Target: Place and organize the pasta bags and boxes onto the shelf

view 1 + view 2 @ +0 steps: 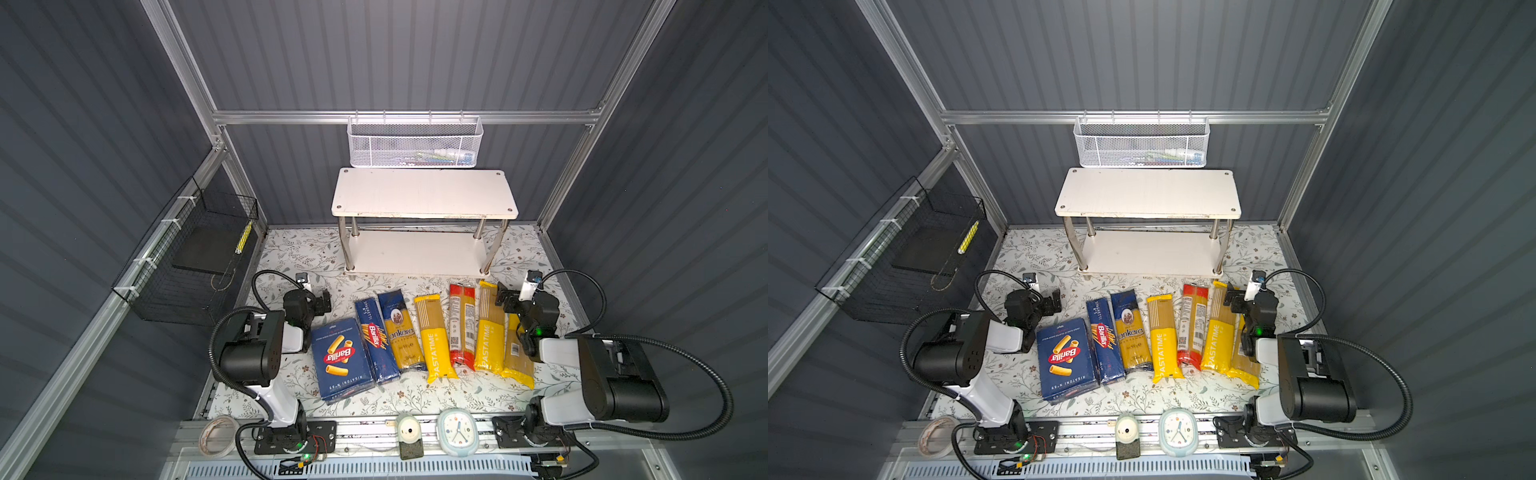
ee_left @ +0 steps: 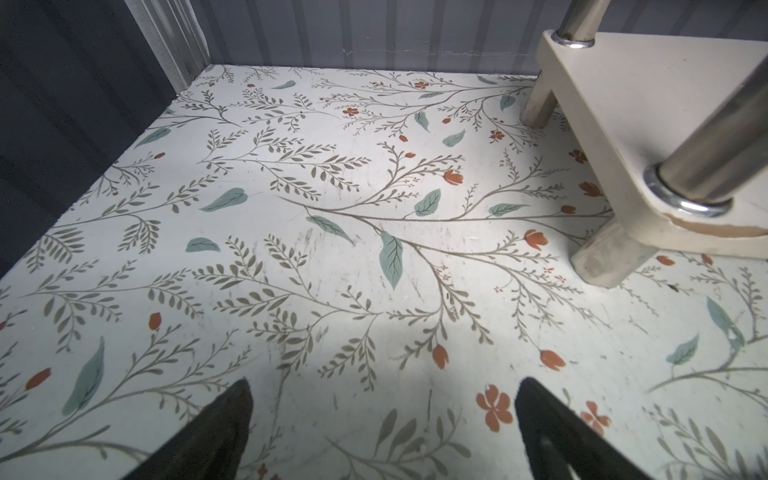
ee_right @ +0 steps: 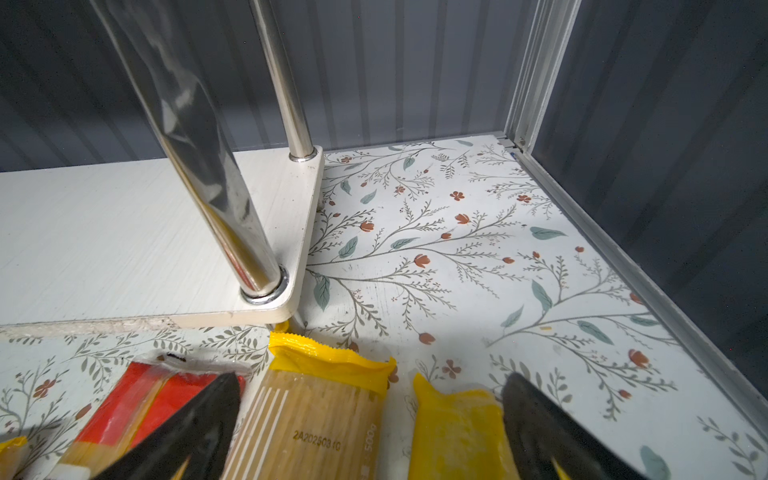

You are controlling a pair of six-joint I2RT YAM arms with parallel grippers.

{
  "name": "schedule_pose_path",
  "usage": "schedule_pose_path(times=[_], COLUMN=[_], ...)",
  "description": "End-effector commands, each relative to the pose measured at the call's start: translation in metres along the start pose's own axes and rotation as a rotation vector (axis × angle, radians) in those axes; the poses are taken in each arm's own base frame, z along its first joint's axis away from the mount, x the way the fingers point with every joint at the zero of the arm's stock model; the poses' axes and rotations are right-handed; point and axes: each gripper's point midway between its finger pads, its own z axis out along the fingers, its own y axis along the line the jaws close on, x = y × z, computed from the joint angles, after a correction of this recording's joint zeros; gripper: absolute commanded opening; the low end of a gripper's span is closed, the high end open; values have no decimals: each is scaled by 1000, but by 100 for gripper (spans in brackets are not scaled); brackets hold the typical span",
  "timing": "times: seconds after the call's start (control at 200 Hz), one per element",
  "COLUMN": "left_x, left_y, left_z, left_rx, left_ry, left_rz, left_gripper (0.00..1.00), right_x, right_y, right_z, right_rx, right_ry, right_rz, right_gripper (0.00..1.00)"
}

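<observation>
Near shelf (image 1: 424, 193), bags (image 1: 461, 328) lengthwise toward it

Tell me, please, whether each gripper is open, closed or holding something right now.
Left gripper: open, holding nothing.
Right gripper: open, holding nothing.

Two overhead views down the table (image 1: 415, 399); close wrist views, apparently at opposite shelf (image 2: 648, 104) corners

Both boards of the shelf (image 1: 424, 195) lie bare, reachable from the near side between its chrome legs (image 1: 345, 245). A white mesh basket (image 1: 415, 145) hangs close above its far edge. Pasta packs (image 1: 434, 336) fill the middle of the counter (image 1: 286, 253); beside the shelf, left and right, the counter is open.
</observation>
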Motion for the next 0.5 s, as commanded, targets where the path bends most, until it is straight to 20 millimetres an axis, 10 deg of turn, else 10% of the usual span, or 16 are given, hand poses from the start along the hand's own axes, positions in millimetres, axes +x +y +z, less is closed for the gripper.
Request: schedule_pose_path(times=[0.0,0.185,0.495], left_x=[-7,-13,-78], left_y=[-2,-2,-13], left_z=[2,1,-38], left_rx=[3,2,63], left_ry=[-12,-19,-15], left_rz=[19,14,-48], left_gripper=[99,99,100], right_x=[-7,-15,-53], right_y=[1,-7,-5], right_z=[3,0,-41], right_rx=[1,48,107], right_ry=[-16,-28,146], right_rz=[3,23,248], right_gripper=[99,99,91])
